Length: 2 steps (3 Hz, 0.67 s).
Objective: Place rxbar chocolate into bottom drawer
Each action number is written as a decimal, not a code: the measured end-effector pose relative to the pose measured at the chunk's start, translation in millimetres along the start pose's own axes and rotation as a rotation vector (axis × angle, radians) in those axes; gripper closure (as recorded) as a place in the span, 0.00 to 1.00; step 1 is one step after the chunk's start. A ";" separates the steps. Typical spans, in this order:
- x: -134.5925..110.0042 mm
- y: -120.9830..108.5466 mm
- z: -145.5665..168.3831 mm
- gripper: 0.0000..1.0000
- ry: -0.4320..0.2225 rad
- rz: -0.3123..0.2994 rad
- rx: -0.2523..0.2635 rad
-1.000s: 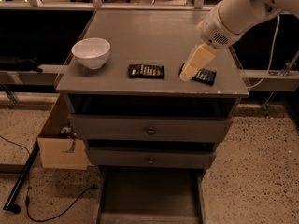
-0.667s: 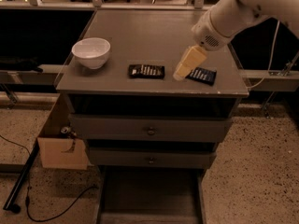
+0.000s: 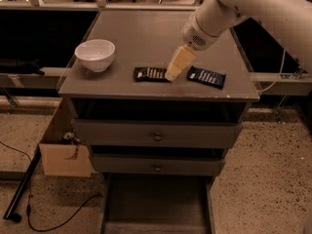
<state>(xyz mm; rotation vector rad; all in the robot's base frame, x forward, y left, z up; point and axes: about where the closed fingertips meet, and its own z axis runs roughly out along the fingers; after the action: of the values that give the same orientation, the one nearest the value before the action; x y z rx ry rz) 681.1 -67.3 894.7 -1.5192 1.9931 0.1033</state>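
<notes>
While the rxbar chocolate [image 3: 150,73] lies flat near the front edge of the desk [image 3: 146,28], the gripper [image 3: 171,74] points down at a slant with its tip at the bar's right end (whether it touches the bar or is just above it cannot be told, nor whether it is spread or pressed together). A navy blue bar [image 3: 206,77] lies just to the right of the gripper, apart from the chocolate one. A white bowl [image 3: 95,54] sits upright towards the left edge. Below the two knobbed upper drawers [image 3: 156,133], the bottom drawer [image 3: 156,204] stands open. A cardboard box [image 3: 64,157] rests on the floor to the left.
</notes>
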 end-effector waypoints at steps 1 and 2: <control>-18.5 -2.5 24.8 0.00 0.003 -0.031 -0.037; -23.8 -1.0 38.4 0.00 0.006 -0.041 -0.065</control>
<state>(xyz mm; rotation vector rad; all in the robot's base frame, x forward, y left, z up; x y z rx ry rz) 701.7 -31.5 876.4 -1.6020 1.9802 0.1480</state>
